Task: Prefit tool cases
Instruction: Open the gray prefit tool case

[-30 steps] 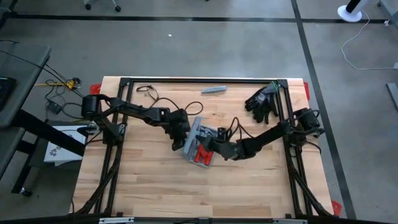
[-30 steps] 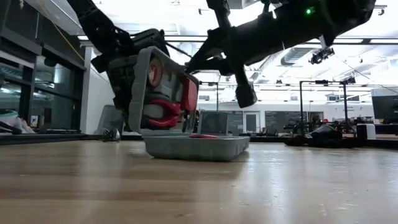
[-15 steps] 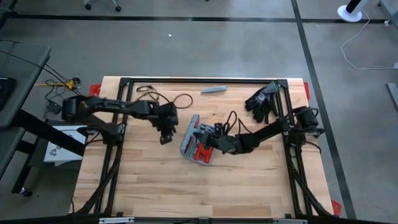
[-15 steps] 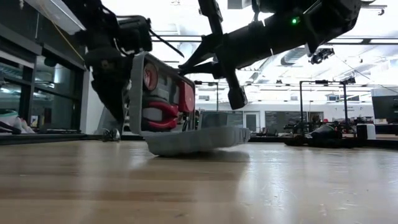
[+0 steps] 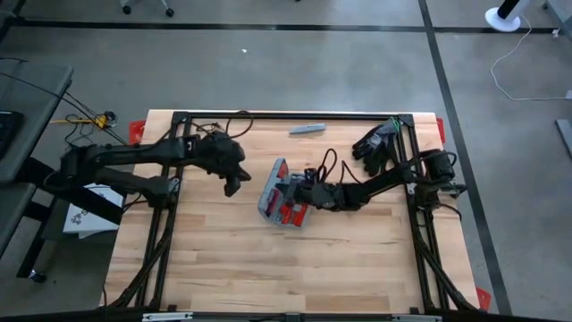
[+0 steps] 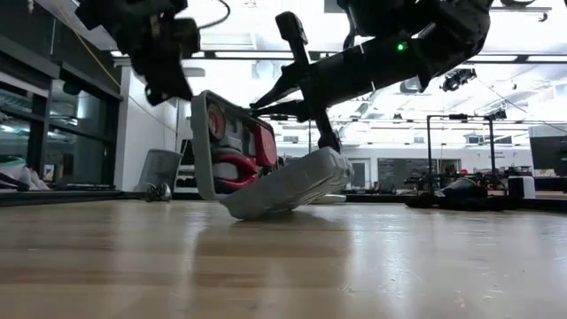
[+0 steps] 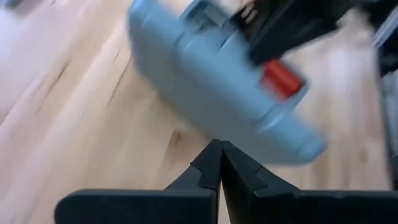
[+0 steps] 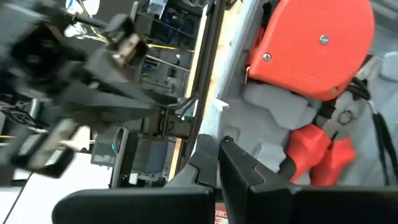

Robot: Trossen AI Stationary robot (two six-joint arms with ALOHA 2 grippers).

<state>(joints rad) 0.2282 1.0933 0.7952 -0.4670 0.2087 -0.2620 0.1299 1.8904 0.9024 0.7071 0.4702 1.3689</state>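
From above we see the grey-blue hinged plastic tool case lying open near the middle of the pale wooden table, red tools set in its moulded recesses. The high view shows its place, but not its tilt. At table height we see that tilt: the case rests on one lower edge, one half standing nearly upright and the other half slanting up off the wood.

The right gripper reaches in from the right side of the table to the case, its two dark fingers pressed together. From above we cannot tell whether it touches the plastic. The low view shows a dark finger coming down onto the raised half. The right wrist camera, looking past the closed fingers, gives what no other view does: a rounded orange-red tool body and red plier handles seated in the grey lining, very close to the fingertips.

The left gripper hangs clear of the case on its left, fingers together and holding nothing. Its wrist view shows the shut fingertips above bare wood, with the case's smooth blue outer shell beyond them.

The overhead view shows the far edge of the table, where a slim grey bar and a pair of black gloves lie well apart from the case.
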